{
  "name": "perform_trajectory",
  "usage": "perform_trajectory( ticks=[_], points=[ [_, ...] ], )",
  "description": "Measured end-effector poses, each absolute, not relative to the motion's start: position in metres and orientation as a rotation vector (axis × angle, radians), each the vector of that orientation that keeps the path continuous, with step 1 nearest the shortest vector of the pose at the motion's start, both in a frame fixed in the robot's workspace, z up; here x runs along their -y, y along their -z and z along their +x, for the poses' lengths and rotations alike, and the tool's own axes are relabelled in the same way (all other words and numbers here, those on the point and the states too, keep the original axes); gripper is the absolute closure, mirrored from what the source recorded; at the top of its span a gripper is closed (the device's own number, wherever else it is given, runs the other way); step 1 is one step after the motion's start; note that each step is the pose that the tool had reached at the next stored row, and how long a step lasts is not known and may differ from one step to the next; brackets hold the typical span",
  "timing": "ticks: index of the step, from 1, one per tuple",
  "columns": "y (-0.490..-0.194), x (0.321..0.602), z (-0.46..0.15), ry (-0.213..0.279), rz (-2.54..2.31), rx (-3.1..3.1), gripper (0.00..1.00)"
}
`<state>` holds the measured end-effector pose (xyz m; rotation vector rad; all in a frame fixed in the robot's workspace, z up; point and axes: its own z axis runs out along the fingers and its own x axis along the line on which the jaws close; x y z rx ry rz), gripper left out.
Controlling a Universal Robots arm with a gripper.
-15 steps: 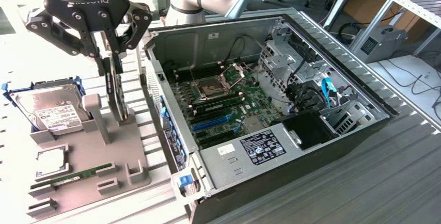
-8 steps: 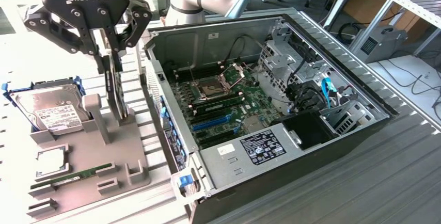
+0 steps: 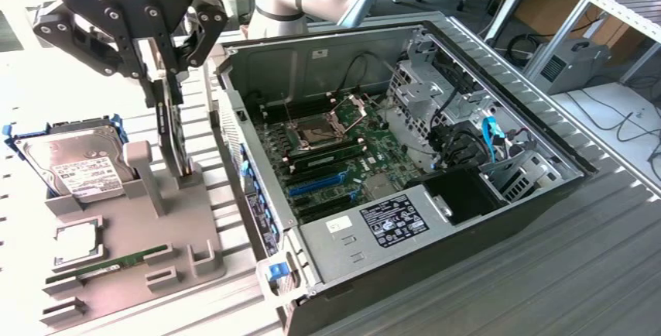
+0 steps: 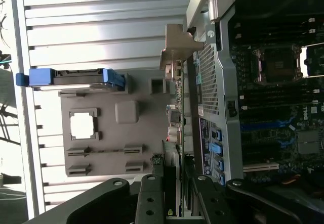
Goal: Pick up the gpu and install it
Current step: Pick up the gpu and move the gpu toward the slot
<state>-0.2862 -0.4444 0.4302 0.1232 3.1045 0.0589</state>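
The gpu (image 3: pixel 176 136) is a thin dark card standing on edge at the exterior view's left, beside the open computer case (image 3: pixel 244 119). My gripper (image 3: pixel 166 80) is shut on its upper edge from above. The card's lower end sits among the upright posts of the grey holder tray (image 3: pixel 135 228); I cannot tell whether it still rests in its slot. In the wrist view the gpu (image 4: pixel 175 118) runs edge-on away from my gripper (image 4: pixel 174 196), with its silver end bracket (image 4: pixel 178 47) at the far end. The motherboard (image 3: pixel 341 158) with blue slots (image 3: pixel 315 185) lies inside the case.
On the tray a silver hard drive (image 3: pixel 77 169) with a white label sits in a blue frame, close to the card. A square chip (image 3: pixel 77 245) and a green RAM stick (image 3: pixel 114 262) lie nearer the front. The case wall (image 4: pixel 215 97) stands right beside the card.
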Motion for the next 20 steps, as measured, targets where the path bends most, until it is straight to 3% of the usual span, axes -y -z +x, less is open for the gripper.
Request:
perform_trajectory(
  ticks=[20],
  points=[
    [-0.432, 0.444, -0.261, -0.059, 0.123, -3.104, 0.73]
  ],
)
